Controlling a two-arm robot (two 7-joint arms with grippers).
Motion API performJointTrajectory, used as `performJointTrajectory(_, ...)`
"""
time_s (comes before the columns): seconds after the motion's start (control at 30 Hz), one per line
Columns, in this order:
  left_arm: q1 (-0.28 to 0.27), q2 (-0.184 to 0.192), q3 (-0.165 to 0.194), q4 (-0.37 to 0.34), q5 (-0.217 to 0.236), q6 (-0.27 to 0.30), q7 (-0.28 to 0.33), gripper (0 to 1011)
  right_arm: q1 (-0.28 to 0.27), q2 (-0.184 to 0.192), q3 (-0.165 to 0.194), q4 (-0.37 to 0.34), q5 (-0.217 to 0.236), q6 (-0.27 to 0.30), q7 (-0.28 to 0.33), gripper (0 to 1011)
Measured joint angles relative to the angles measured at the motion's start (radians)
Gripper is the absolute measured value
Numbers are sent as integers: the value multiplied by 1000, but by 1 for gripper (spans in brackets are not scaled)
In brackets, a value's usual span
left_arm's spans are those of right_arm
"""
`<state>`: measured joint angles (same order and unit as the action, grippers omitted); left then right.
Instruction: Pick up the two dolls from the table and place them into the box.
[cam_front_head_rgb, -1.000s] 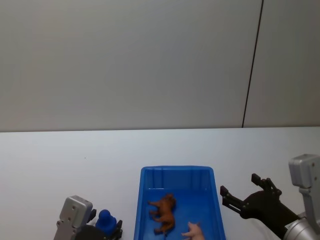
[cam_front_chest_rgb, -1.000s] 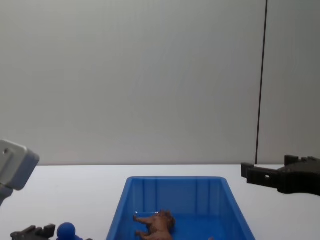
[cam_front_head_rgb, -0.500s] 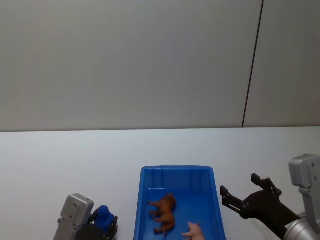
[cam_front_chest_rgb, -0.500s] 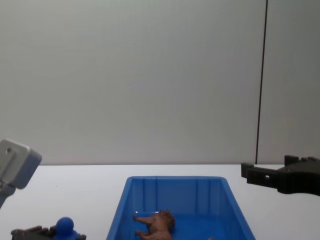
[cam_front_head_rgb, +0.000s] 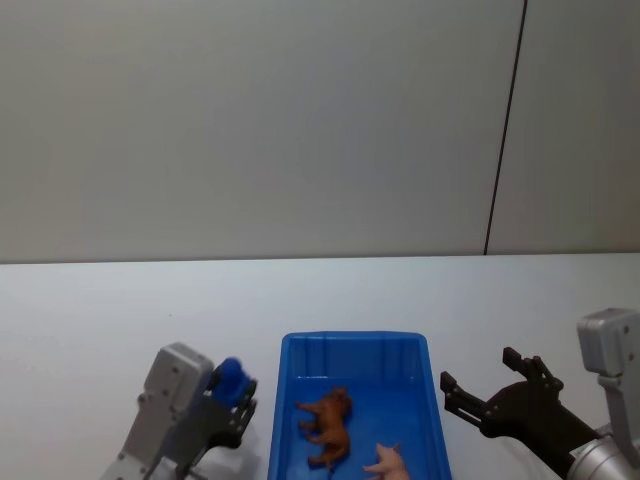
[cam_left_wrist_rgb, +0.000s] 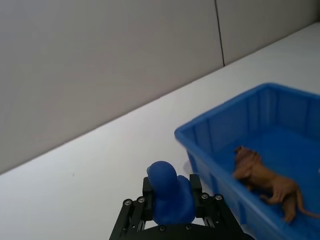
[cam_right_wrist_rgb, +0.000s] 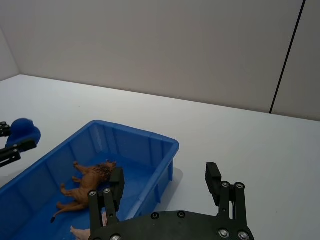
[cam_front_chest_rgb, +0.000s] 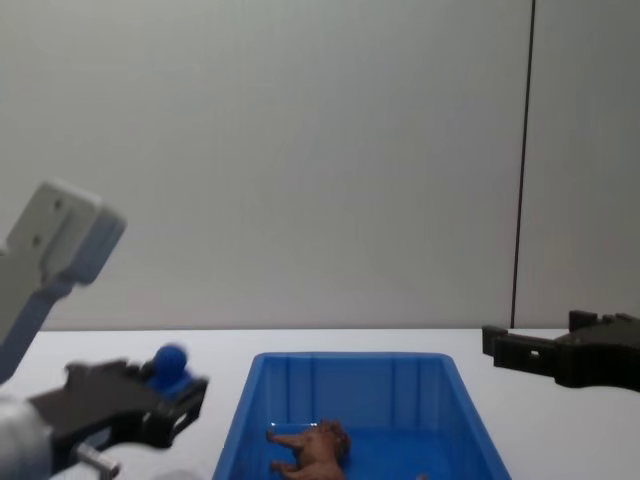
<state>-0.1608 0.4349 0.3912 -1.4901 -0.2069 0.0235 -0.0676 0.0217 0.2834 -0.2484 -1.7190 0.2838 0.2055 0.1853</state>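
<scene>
Head view is showing me the left gripper (cam_front_head_rgb: 232, 395) just left of the blue box (cam_front_head_rgb: 352, 345), its jaws clamped on the blue round-headed doll (cam_front_head_rgb: 231, 377). I am seeing that doll held clear of the white bench (cam_front_head_rgb: 100, 310), beside the box's left wall and not over its opening. My left wrist view is giving the best look: the doll (cam_left_wrist_rgb: 169, 192) is sitting between the black fingers (cam_left_wrist_rgb: 136, 212), its lower part hidden by them, with the box rim (cam_left_wrist_rgb: 220, 112) near on one side. In the chest view the left gripper (cam_front_chest_rgb: 170, 395) is looking smeared, so the doll (cam_front_chest_rgb: 170, 365) is reading as little more than a blue blob.

Inside the box I am seeing the brown shaggy animal (cam_front_head_rgb: 328, 423) lying on its side on the floor. The pale pink animal (cam_front_head_rgb: 390, 462) is lying at the near right of the box, cut off by the head view's lower edge, so I am unable to make out its pose.

My right gripper (cam_front_head_rgb: 490, 388) is hanging to the right of the box with its jaws spread and holding nothing; the right wrist view is showing the same gap (cam_right_wrist_rgb: 167, 187).
</scene>
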Motion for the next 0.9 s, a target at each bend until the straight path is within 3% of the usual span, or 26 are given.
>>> performJointTrajectory(0.4,-66,-66,26,-22,68,-34,-82,358,0,0,0,0,0,0,0,1001)
performJointTrajectory(0.67,-114,-127,57,-7,106,-57,-151,588,0,0,0,0,0,0,0,1001)
performJointTrajectory(0.7,-121,-137,62,-3,112,-60,-160,659,0,0,0,0,0,0,0,1001)
performJointTrajectory(0.9,-140,-160,74,6,123,-70,-191,814,0,0,0,0,0,0,0,1001)
